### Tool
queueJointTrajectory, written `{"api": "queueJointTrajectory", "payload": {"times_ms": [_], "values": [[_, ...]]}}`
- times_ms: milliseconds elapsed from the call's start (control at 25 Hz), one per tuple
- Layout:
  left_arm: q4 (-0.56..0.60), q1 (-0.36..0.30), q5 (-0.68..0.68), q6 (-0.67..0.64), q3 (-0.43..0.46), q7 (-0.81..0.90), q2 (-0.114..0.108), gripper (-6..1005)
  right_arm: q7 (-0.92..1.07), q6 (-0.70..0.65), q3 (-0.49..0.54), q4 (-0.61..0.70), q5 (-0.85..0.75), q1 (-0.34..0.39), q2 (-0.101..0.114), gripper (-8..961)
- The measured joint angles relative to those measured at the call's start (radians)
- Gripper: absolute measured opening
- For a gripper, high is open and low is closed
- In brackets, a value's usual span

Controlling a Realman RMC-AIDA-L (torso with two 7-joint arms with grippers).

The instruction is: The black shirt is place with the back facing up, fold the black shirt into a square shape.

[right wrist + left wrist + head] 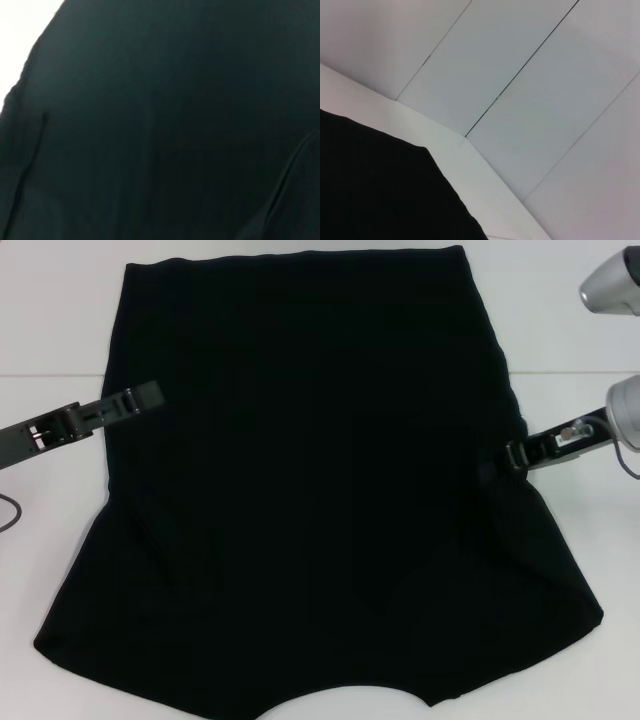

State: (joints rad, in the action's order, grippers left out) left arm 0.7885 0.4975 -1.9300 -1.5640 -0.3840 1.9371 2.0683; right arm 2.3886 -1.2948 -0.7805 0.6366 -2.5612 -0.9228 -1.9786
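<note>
Black tools, silver-grey arm housings.

Left gripper reaching in from the left, arm near level, fingertips pointing inward. Right gripper reaching in from the right, arm slightly raised, silver wrist behind. Finger state unclear on both.

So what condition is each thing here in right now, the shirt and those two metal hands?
Black shirt: spread flat on the white table, plain side up, sleeves toward the near edge, not yet a square.
Left gripper: at the shirt's left edge, about midway along it.
Right gripper: at the shirt's right edge, about midway along it.
</note>
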Motion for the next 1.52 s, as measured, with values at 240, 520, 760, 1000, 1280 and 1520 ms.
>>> {"api": "queueJointTrajectory", "payload": {"times_ms": [240,520,760,1000,1280,1520], "values": [[0.000,0.004,0.000,0.001,0.013,-0.001,-0.004,959,0.027,0.020,0.013,-0.011,0.000,-0.013,-0.013,44],[0.000,0.001,0.000,0.001,0.037,-0.003,-0.007,959,0.086,0.060,0.011,-0.038,-0.001,-0.014,-0.010,92],[0.024,-0.006,-0.068,-0.038,0.039,0.094,-0.033,959,0.109,0.065,0.039,-0.031,0.025,-0.006,0.006,234],[0.141,-0.007,-0.354,-0.189,0.049,0.326,-0.075,959,0.129,0.069,0.044,-0.029,0.028,-0.006,0.028,516],[0.190,0.011,-0.575,-0.240,0.020,0.425,-0.072,958,0.132,0.076,0.044,-0.029,0.032,-0.014,0.036,741],[0.199,0.007,-0.632,-0.233,0.019,0.450,-0.070,958,0.131,0.078,0.044,-0.028,0.033,-0.015,0.038,766]]}}
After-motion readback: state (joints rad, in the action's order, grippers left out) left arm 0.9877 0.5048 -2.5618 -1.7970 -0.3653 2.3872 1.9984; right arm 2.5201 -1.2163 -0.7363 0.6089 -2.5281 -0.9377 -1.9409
